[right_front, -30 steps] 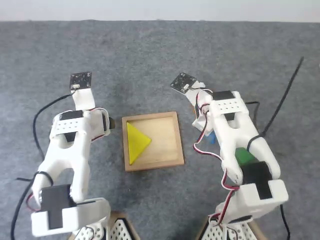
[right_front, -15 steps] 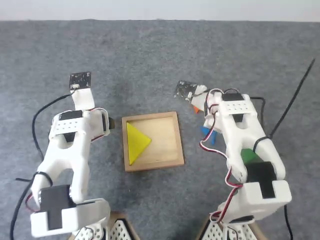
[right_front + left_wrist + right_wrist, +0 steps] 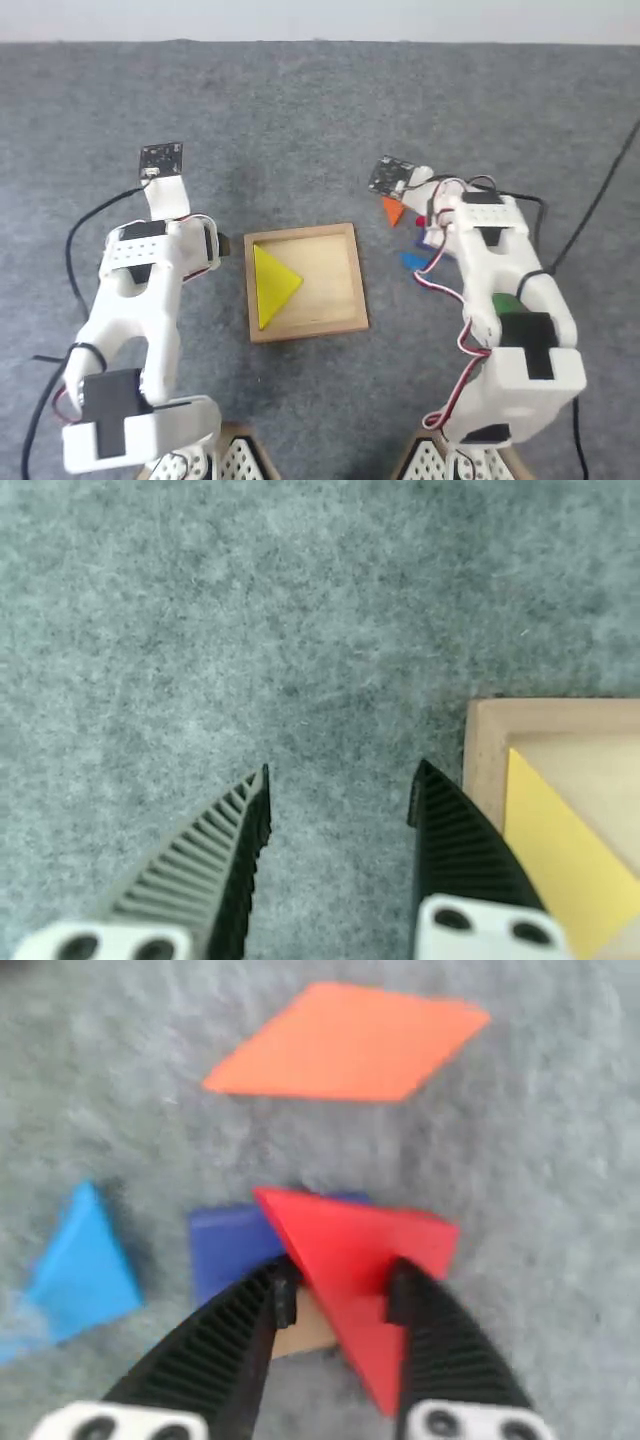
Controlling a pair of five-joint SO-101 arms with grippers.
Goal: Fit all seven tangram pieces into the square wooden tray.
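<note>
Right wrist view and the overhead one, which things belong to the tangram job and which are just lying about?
Job: tray, yellow triangle in it, red triangle in the right gripper, orange piece, dark blue piece, light blue triangle.
Just there: grey mat, black cable.

One piece in the tray, the others outside

Yellow triangle point(image 3: 272, 285) lies flat in the wooden tray's point(image 3: 300, 231) left half. Off to its right sit the orange parallelogram point(image 3: 345, 1042), light blue triangle point(image 3: 85, 1265) and dark blue piece point(image 3: 225, 1245). Red triangle point(image 3: 355, 1260) is tilted, pinched in the right gripper point(image 3: 335, 1285).
</note>
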